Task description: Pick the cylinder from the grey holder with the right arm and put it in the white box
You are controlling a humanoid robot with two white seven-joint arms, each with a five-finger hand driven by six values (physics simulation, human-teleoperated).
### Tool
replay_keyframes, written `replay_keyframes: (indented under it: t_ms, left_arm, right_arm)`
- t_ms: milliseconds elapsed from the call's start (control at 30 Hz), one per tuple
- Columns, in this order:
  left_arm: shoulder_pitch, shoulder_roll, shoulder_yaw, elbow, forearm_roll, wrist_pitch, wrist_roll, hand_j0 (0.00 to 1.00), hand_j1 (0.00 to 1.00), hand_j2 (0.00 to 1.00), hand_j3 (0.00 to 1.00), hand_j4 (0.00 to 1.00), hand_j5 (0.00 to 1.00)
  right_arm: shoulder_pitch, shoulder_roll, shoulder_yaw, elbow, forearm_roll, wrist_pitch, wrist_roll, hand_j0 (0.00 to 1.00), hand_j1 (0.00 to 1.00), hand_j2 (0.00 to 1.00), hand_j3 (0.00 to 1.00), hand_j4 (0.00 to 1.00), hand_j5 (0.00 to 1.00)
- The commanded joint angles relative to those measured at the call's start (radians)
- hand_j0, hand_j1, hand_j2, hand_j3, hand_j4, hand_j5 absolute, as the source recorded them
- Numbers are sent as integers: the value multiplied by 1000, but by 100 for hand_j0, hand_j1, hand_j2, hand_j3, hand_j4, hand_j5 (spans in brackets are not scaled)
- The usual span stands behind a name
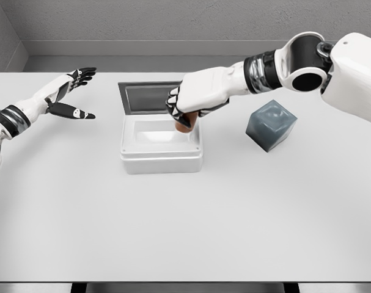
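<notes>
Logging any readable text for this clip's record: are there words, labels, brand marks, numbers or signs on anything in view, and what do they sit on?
None: no readable text shows in the head view.
White box and its open lid: plain, no markings.
Grey holder: plain faces.
Cylinder, held in the right hand over the box: mostly hidden, no label visible.
Left hand, both arms, table: no markings.

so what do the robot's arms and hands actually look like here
Both arms are smooth white shells with black joint sections. The right arm has a bulky rounded elbow with a black ring and a grey-and-black banded wrist. The right hand has a white back and black finger joints. The left arm is slimmer with a similar banded wrist; the left hand has black fingers with white segments. No cables or markings show.
</notes>
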Motion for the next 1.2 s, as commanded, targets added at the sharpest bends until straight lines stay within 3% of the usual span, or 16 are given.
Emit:
replay_keyframes:
  t_ms: [0, 833, 1000, 1167]
  left_arm:
    - [0, -1, 2, -1, 7, 1, 0, 100, 100, 100, 100, 100, 100]
    - [0, -1, 0, -2, 7, 1, 0, 100, 100, 100, 100, 100, 100]
    - [0, -1, 0, -2, 7, 1, 0, 100, 100, 100, 100, 100, 100]
    - [0, 1, 0, -2, 7, 1, 0, 100, 100, 100, 100, 100, 100]
  right_arm:
    - [0, 1, -3, 1, -4, 2, -1, 35, 35, 35, 35, 35, 35]
    - [2, 13, -3, 21, -3, 2, -1, 36, 36, 36, 36, 36, 36]
    - [3, 11, -3, 13, -1, 2, -1, 69, 69, 69, 69, 69, 69]
    - [3, 11, -3, 0, 3, 2, -1, 76, 76, 76, 76, 76, 76]
